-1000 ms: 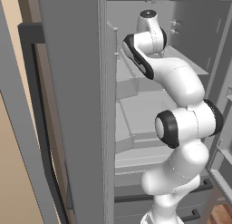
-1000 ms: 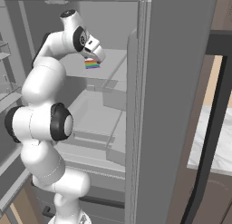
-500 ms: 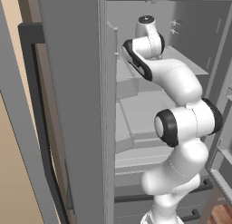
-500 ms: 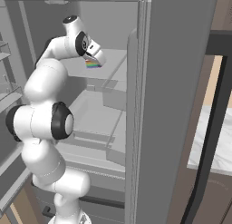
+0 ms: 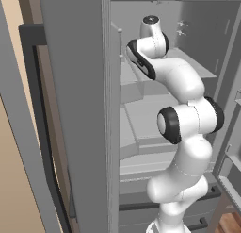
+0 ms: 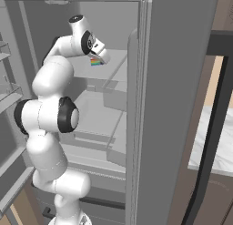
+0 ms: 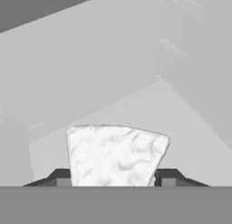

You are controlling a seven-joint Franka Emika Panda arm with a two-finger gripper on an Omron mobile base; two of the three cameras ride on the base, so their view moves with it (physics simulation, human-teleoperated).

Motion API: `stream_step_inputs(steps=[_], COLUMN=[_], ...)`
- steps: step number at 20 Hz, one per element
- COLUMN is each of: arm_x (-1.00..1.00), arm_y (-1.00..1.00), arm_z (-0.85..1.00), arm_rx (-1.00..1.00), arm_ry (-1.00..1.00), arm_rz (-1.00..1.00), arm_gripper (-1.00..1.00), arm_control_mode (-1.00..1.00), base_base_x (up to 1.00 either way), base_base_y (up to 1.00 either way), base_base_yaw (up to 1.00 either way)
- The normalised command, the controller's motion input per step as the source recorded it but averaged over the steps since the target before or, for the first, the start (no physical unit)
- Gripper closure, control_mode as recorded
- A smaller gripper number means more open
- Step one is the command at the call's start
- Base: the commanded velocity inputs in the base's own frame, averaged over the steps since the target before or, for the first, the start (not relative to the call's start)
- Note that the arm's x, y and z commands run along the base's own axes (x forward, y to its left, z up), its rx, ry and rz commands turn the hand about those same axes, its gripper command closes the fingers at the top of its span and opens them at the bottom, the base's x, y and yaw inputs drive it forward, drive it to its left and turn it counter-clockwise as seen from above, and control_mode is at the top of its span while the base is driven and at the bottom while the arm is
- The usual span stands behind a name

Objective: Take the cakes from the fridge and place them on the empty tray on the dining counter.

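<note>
A cake (image 7: 115, 156) slice, white frosting toward the hand camera, sits squarely between the gripper's (image 7: 115, 177) two dark fingertips (image 7: 61, 177), which flank and appear to press both its sides, so the jaws look clenched on it. Seen from the right base, its rainbow layers (image 6: 96, 62) show under the hand on the fridge's (image 6: 177, 83) upper shelf (image 6: 113, 64). Beyond lie bare shelf and back wall (image 7: 90, 51); the open door panels stand either side.

White arm reaching up and forward; end effector (image 7: 113, 182) fingertips flanking a cake (image 7: 115, 155)
</note>
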Motion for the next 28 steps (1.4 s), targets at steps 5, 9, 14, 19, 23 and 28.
stream_step_inputs(steps=[5,9,14,19,23,28], arm_x=[0.06,-0.03,-0.07,-0.09,-0.46,-0.59], arm_y=[-0.10,0.00,-0.05,-0.05,-0.08,0.00], arm_z=[-0.15,0.00,0.00,0.02,0.39,0.69], arm_rx=[0.00,-0.03,-0.05,0.00,0.00,-0.01], arm_ry=[-0.02,-0.19,-0.33,-0.21,0.00,0.02], arm_rz=[0.00,0.00,0.04,0.16,0.20,0.13], arm_gripper=[1.00,1.00,1.00,1.00,1.00,1.00], arm_control_mode=[-1.00,-1.00,-1.00,-1.00,-1.00,-1.00], base_base_x=[0.00,0.00,0.00,0.00,0.00,0.00], base_base_y=[0.00,0.00,0.00,0.00,0.00,0.00], base_base_yaw=[0.00,0.00,0.00,0.00,0.00,0.00])
